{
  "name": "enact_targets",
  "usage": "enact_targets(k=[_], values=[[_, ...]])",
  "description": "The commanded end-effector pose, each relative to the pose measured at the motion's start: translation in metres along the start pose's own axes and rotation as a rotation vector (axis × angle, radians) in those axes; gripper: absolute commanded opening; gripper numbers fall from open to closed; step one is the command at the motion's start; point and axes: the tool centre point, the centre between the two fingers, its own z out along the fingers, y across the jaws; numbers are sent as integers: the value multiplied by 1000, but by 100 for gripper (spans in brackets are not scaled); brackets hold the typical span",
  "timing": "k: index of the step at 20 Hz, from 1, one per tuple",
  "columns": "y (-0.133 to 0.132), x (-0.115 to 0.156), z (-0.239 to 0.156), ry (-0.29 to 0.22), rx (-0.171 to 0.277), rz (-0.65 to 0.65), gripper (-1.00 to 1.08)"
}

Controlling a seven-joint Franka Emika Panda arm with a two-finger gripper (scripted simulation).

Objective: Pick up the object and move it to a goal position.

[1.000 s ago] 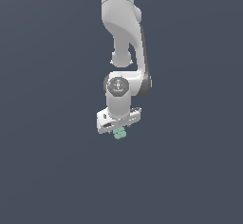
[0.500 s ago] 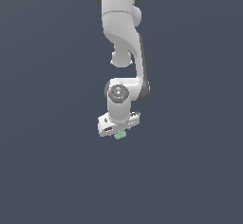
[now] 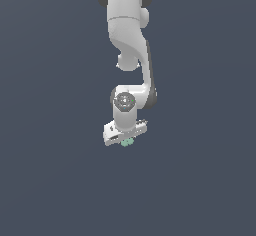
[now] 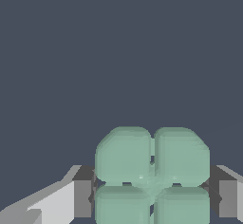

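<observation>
The object [image 3: 128, 142] is a tiny pale mint-green block of four rounded lobes. In the exterior view it peeks out just under my white gripper [image 3: 126, 140], near the middle of the picture. In the wrist view the object [image 4: 152, 173] fills the space between my two fingers [image 4: 81, 197], which press on its two sides. The gripper is shut on it. The arm hangs down from the top of the exterior view, and the gripper hides most of the object there.
A plain dark grey-blue surface [image 3: 50, 180] fills both views. No goal marker, container or other object shows.
The gripper has shifted a little, slightly down and toward the exterior view's right. The grip on the object is new.
</observation>
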Motion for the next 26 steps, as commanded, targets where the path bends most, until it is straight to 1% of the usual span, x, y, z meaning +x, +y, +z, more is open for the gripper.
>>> enact_targets(k=[1, 8, 13, 19, 26], values=[[0, 1, 3, 1, 0, 1, -100], [0, 0, 0, 0, 0, -2, -100], [7, 3, 0, 0, 0, -2, -100], [28, 11, -1, 0, 0, -2, -100], [66, 26, -2, 0, 0, -1, -100]])
